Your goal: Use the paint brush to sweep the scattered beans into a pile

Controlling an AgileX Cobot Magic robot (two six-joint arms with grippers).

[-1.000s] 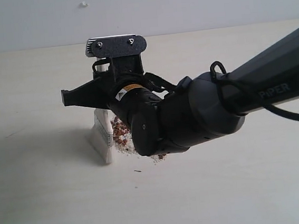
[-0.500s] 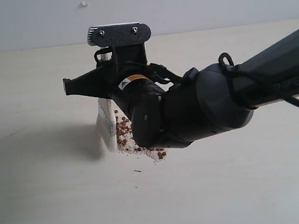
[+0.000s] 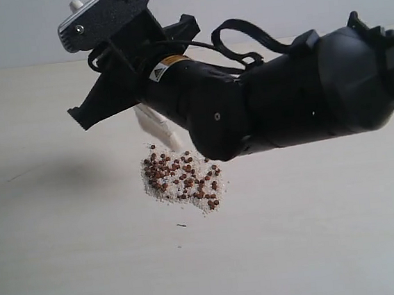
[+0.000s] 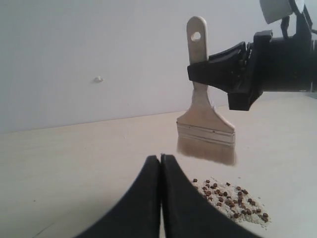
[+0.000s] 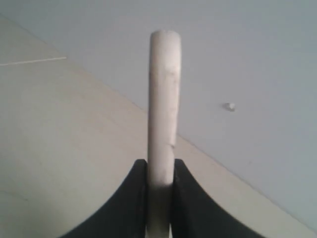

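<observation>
- Beans (image 3: 181, 180) sit in one loose pile (image 4: 232, 202) on table (image 3: 69, 271); a few strays at its edge
- paint brush (image 4: 205, 126) hangs upright above pile; bristles (image 4: 207, 151) clear of it; right gripper (image 5: 159, 171) clamped on handle (image 5: 163, 99)
- left gripper (image 4: 160, 161) pressed together, empty, well above table
- risk: fast or deep next stroke flicks beans out; handle may twist in grip

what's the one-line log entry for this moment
right hand: shut on paint brush | bristles: off table, beside pile | beans: gathered | left hand: shut, empty
</observation>
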